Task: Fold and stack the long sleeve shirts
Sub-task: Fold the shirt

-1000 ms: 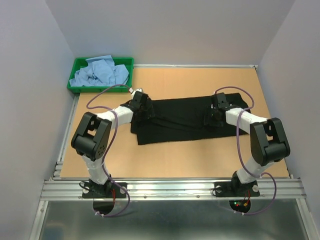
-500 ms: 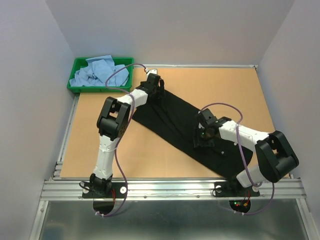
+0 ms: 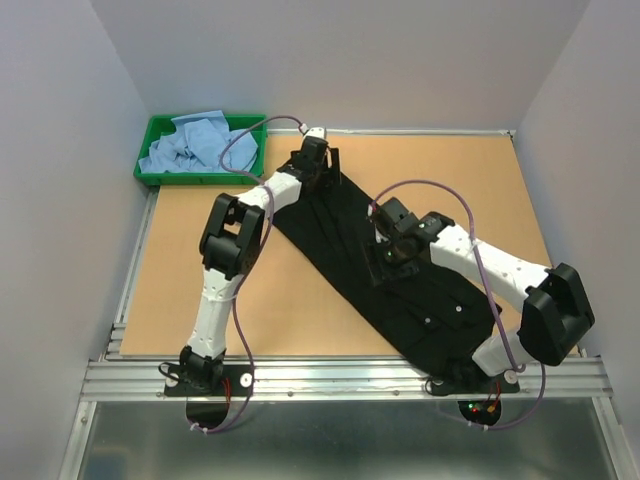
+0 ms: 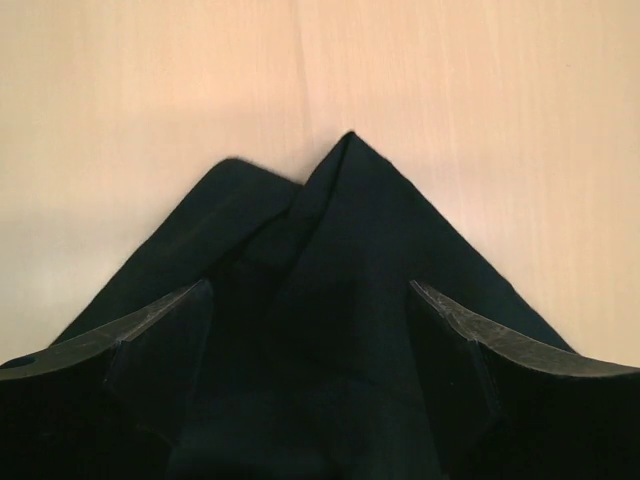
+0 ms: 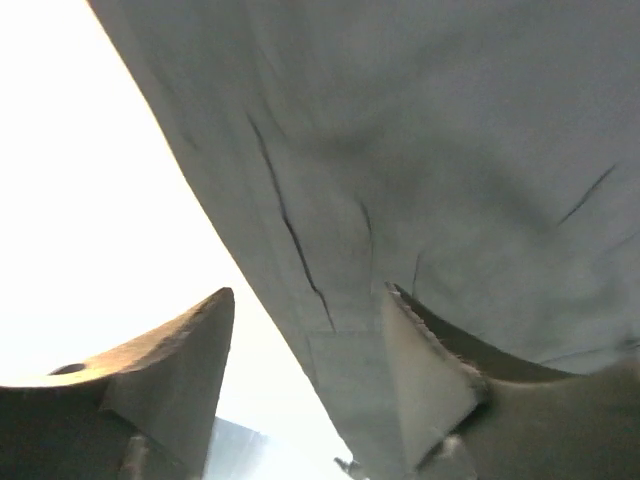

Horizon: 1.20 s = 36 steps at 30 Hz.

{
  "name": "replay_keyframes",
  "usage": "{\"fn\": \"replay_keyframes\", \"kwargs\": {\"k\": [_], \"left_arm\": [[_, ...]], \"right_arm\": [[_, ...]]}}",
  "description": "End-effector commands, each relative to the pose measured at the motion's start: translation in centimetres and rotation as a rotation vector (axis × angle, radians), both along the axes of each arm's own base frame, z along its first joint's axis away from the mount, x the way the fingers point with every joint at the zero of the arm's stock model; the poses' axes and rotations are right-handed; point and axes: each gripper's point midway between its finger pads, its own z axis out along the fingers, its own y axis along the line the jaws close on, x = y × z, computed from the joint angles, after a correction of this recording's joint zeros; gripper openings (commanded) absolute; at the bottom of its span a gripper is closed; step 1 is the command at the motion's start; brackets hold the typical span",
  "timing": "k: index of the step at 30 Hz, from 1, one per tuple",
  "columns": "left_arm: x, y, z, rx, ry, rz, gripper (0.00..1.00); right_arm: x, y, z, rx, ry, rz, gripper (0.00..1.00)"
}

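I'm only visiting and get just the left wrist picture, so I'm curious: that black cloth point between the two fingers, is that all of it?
Observer: No. The black shirt runs slantwise across the table, from the far left to the near right edge.
Operator: Is the other arm doing anything?
Observer: The right gripper is raised over the shirt's middle, jaws apart, with the cloth's edge below them.
Operator: Any more clothes?
Observer: Yes, crumpled blue shirts lie in a green tray at the far left corner.
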Motion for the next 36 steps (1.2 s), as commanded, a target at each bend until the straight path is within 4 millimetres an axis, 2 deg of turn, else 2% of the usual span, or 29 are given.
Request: {"fn": "replay_keyframes", "kwargs": {"k": [1, 2, 4, 5, 6, 7, 8, 12, 13, 14, 16, 17, 19, 20, 22, 23, 25, 29, 33, 36], "left_arm": [[-1.8, 0.8, 13.4, -0.135, -0.181, 0.023, 0.89], [-3.3, 1.6, 15.0, -0.148, -0.194, 0.033, 0.90], [-5.5, 3.2, 17.0, -0.158, -0.213, 0.059, 0.90], [-6.4, 3.9, 17.1, -0.147, -0.204, 0.072, 0.90], [-7.0, 4.6, 17.7, -0.146, -0.211, 0.088, 0.90], [-8.4, 5.5, 16.1, -0.119, -0.168, 0.101, 0.90], [-9.5, 6.5, 17.7, -0.121, -0.193, 0.118, 0.90], [-14.0, 10.1, 15.9, -0.070, -0.154, 0.159, 0.91], [-15.4, 11.1, 13.6, -0.043, -0.112, 0.173, 0.91], [-16.5, 12.2, 14.7, -0.059, -0.138, 0.196, 0.90], [-18.0, 13.5, 13.8, -0.061, -0.129, 0.223, 0.91], [-19.4, 14.8, 13.0, -0.051, -0.128, 0.250, 0.91], [-20.8, 16.0, 12.1, -0.044, -0.128, 0.272, 0.91], [-21.9, 16.8, 11.3, -0.041, -0.125, 0.285, 0.91], [-22.9, 17.4, 10.7, -0.045, -0.129, 0.296, 0.90], [-23.7, 17.9, 10.0, -0.041, -0.131, 0.302, 0.91], [-24.5, 18.6, 9.2, -0.038, -0.140, 0.313, 0.91], [-24.7, 18.8, 9.4, -0.047, -0.165, 0.321, 0.91], [-24.6, 19.0, 9.5, -0.038, -0.170, 0.329, 0.91], [-24.5, 19.0, 9.3, -0.032, -0.164, 0.326, 0.91]], "right_arm": [[4.6, -0.1, 6.1, -0.040, -0.237, 0.061, 0.69], [5.5, 0.1, 6.2, -0.053, -0.252, 0.063, 0.71], [7.7, 0.6, 6.2, -0.081, -0.293, 0.074, 0.84], [8.6, 0.7, 6.2, -0.090, -0.306, 0.084, 0.92], [9.5, 0.9, 6.2, -0.093, -0.316, 0.087, 0.95], [10.2, 1.5, 6.2, -0.079, -0.320, 0.104, 0.99], [11.9, 2.3, 6.4, -0.059, -0.345, 0.110, 1.00], [15.7, 4.9, 6.2, 0.002, -0.416, 0.237, 1.00], [16.4, 5.3, 6.0, 0.004, -0.425, 0.246, 1.00], [17.3, 5.7, 5.6, 0.001, -0.436, 0.257, 1.00], [18.7, 6.7, 4.3, 0.001, -0.428, 0.306, 1.00], [19.6, 6.9, 4.0, 0.000, -0.446, 0.316, 1.00], [20.9, 7.8, 3.7, 0.011, -0.459, 0.322, 1.00], [21.5, 8.2, 2.5, 0.006, -0.452, 0.333, 1.00], [22.7, 9.2, 2.4, 0.025, -0.474, 0.341, 1.00], [23.3, 10.0, 1.4, 0.038, -0.469, 0.347, 1.00], [24.2, 11.3, 0.6, 0.071, -0.468, 0.364, 1.00], [25.1, 12.8, -0.2, 0.105, -0.463, 0.379, 1.00], [25.6, 13.3, -2.9, 0.099, -0.432, 0.387, 1.00], [26.4, 13.4, -3.8, 0.079, -0.433, 0.355, 1.00]]}}
